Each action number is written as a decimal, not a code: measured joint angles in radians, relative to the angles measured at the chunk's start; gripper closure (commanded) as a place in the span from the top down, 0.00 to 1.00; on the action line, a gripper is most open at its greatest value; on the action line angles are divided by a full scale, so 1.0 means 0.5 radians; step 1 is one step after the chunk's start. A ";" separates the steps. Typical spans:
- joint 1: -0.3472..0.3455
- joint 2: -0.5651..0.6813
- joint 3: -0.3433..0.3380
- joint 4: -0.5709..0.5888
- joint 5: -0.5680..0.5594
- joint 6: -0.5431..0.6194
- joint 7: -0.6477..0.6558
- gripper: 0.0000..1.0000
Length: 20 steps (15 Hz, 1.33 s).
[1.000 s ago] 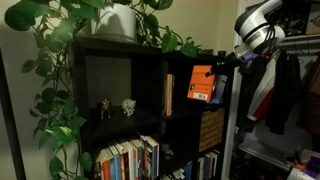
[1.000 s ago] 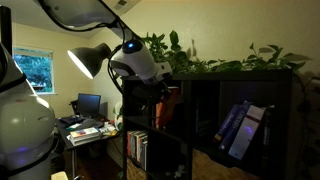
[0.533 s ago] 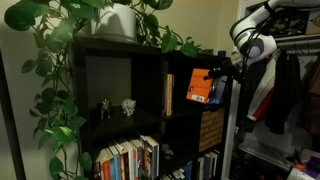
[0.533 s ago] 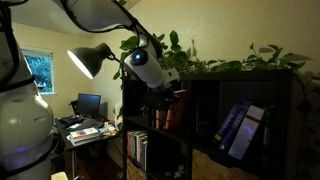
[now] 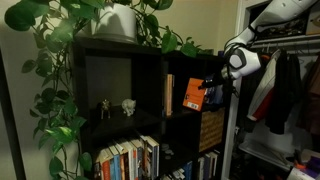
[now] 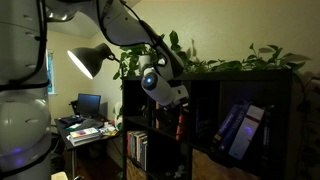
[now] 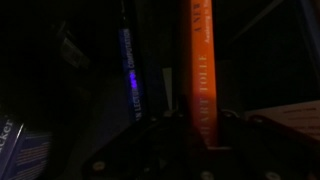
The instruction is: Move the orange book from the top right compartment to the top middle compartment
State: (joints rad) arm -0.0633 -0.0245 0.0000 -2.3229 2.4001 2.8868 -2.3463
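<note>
A dim room is shown, with a black cube shelf [image 5: 161,110] filling the middle of the frame in an exterior view and a trailing leafy plant [image 5: 55,75] draped over its top and left side. A white robot arm [image 5: 243,58] is seen reaching in from the upper right.

The orange book [image 5: 194,95] is held upright in front of the shelf's upper row, right of centre in the frame. It sits about where the top right cubby [image 5: 215,65] meets the top middle cubby [image 5: 178,85]. Which of the two it stands before cannot be told in the low light.

The end effector [image 5: 211,88] is judged to be clamped on the book. In the wrist view, the orange spine is seen running straight down between the dark fingers.

A thin tan-spined book [image 5: 168,95] stands near the orange one, to its left.

Several risks can be judged from here:
- The book's leading edge could be caught on the upright between the cubbies if it is swept sideways too close to the shelf.
- A slim paperback gripped at one edge could be twisted or dragged out of the grip by such a knock.
- The tan-spined book could be toppled if the orange one is pushed in too far left.
</note>
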 measured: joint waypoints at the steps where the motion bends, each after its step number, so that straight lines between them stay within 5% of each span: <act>1: -0.002 0.058 -0.001 0.041 0.080 -0.025 -0.082 0.07; 7: 0.005 0.104 0.005 0.088 0.432 -0.083 -0.461 0.06; 14: 0.005 0.106 -0.004 0.088 0.421 -0.088 -0.453 0.06; 15: 0.005 0.106 -0.004 0.088 0.421 -0.088 -0.451 0.45; 20: 0.015 0.107 0.005 0.090 0.421 -0.082 -0.447 0.69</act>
State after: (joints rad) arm -0.0556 0.0288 0.0026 -2.2780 2.6105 2.8458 -2.5698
